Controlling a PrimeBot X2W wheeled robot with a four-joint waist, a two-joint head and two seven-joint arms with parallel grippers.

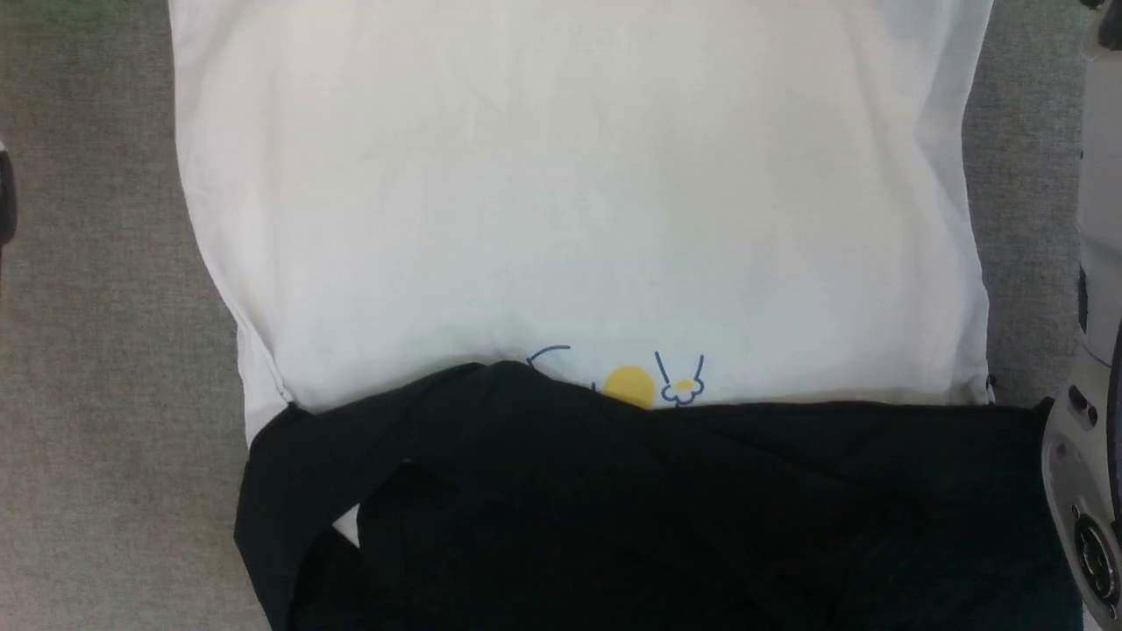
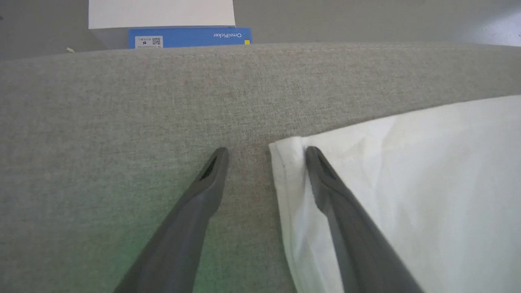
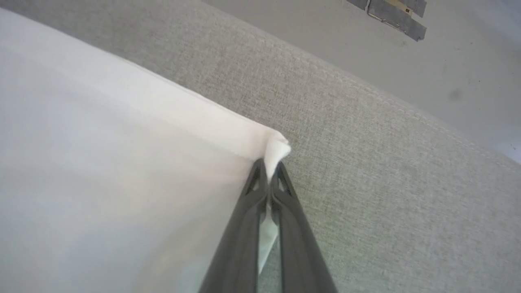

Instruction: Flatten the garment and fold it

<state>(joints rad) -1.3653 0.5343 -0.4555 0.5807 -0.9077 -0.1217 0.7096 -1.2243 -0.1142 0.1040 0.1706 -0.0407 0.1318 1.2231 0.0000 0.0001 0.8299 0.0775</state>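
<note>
The garment (image 1: 561, 210) lies spread on the grey fabric surface, white body toward the far side, black sleeves (image 1: 666, 517) folded across the near part, partly covering the yellow-and-blue print (image 1: 631, 384). In the left wrist view my left gripper (image 2: 266, 152) stands open astride a white hem corner (image 2: 285, 154); one finger rests on the cloth, the other on the bare surface. In the right wrist view my right gripper (image 3: 268, 167) is shut on the garment's other white corner (image 3: 276, 148), which bunches up between the fingertips and lifts the fabric.
The grey upholstered surface (image 1: 105, 350) ends in an edge just beyond the hem. Past it on the floor sit a blue box (image 2: 189, 37) and a white sheet (image 2: 160, 13). A pale arm segment (image 1: 1087, 456) lies along the head view's right edge.
</note>
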